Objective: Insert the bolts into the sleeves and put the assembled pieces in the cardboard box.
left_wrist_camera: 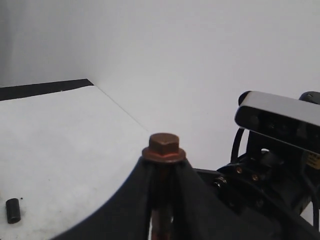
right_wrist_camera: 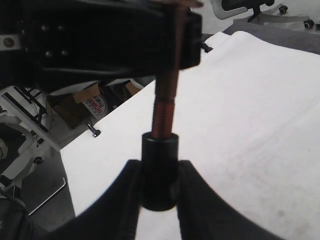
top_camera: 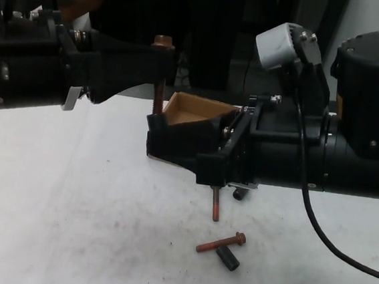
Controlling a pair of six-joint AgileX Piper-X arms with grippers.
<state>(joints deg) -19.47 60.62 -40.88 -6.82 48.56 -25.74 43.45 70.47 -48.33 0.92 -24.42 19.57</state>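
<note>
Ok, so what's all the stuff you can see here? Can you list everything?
Copper-coloured metal bolts: three; one upright in the left jaws, tip at the held sleeve's top; two loose on the bench.
Black cylinder sleeves: three; one in the right jaws; two loose near the bolts.
Open cardboard box: one, brown, behind the right jaws.
Bench: one, white.
Left arm: black, jaws shut on bolt.
Right arm: black, jaws shut on sleeve.
</note>
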